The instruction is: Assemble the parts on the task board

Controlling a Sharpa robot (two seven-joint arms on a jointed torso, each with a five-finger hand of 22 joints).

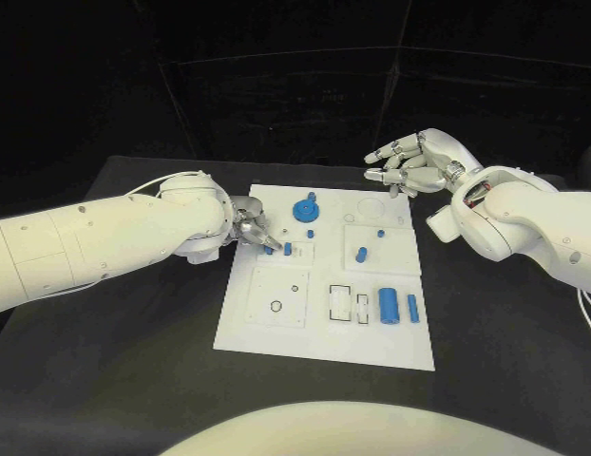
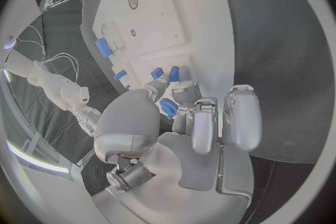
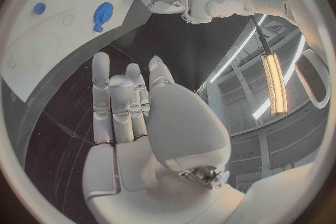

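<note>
Step in hand, as you should judge it: seating one small blue part into its place near the left edge of the task board point(image 1: 326, 318).

Item 1, left robot hand point(image 1: 254, 228). It sits low over the board's left edge with its fingertips point(image 2: 157, 85) opening over a small blue part point(image 1: 271, 251). The left wrist view shows the same blue piece point(image 2: 173, 73) at the fingertips, with the other fingers curled behind. Whether the part already touches the board you cannot tell from here. Keep any pinch light, lower straight, and release only once the part stands without leaning.

Item 2, just beyond the fingertips: a short blue peg point(image 1: 288, 249), close enough to be knocked. Withdraw upward, not sideways.

Item 3, a little farther from that hand, toward the board's far edge: a blue disc with a knob point(image 1: 305, 208), with another small blue peg point(image 1: 311, 230) beside it. Neither is touched.

Item 4, toward the board's middle: a blue peg lying tilted point(image 1: 361, 254). It looks loose, so avoid jolting the board.

Item 5, on the board's near right part, well away from the working hand: a blue cylinder point(image 1: 389, 305) and a slim blue pin point(image 1: 412, 305), side by side near two outlined slots point(image 1: 341, 301).

Item 6, right robot hand point(image 1: 408, 163). It is held above the desk point(image 1: 515, 332) past the board's far right corner, fingers apart, holding nothing. Leave it parked clear of the work.
</note>
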